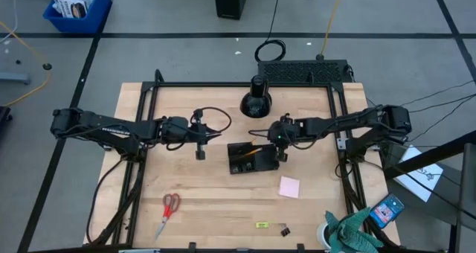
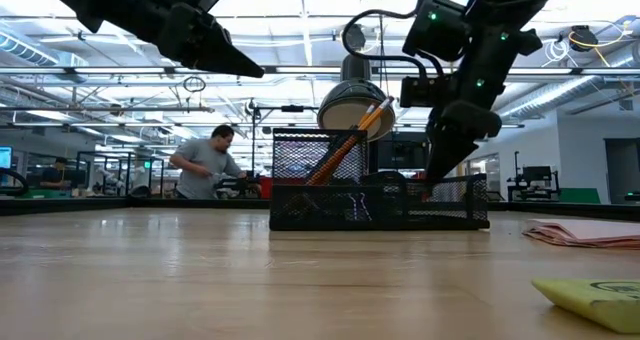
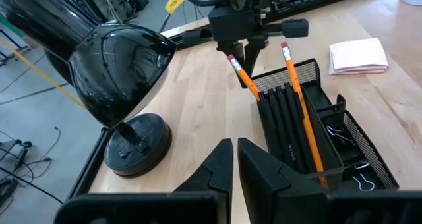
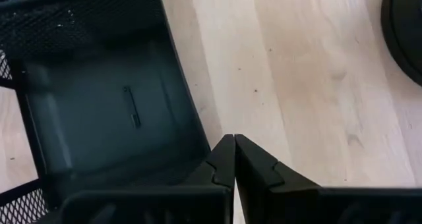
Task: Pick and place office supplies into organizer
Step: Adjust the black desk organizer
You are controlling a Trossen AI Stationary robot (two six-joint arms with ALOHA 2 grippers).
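Note:
The black mesh organizer (image 1: 248,158) stands mid-table. Orange pencils (image 3: 300,112) and dark pens (image 3: 282,122) lean in its tall compartment, and binder clips (image 3: 339,132) lie in a low one. My left gripper (image 1: 201,153) hovers shut to the organizer's left, holding nothing. My right gripper (image 4: 234,140) is shut and points down at the organizer's right end, beside an empty compartment (image 4: 99,112). Red-handled scissors (image 1: 169,207), a pink sticky-note pad (image 1: 289,187), a yellow-green piece (image 1: 262,225) and a binder clip (image 1: 285,231) lie on the table nearer the front. My right gripper's shut fingertips (image 4: 224,148) stand from above at the rim of the organizer's empty compartment (image 4: 198,128). I cannot tell whether they touch it.
A black desk lamp (image 1: 255,100) stands just behind the organizer. A blue phone-like item (image 1: 387,208) and green cloth (image 1: 349,234) lie at the front right corner. Bare wood lies between the scissors and the pad. A person shows far behind the table in the low view.

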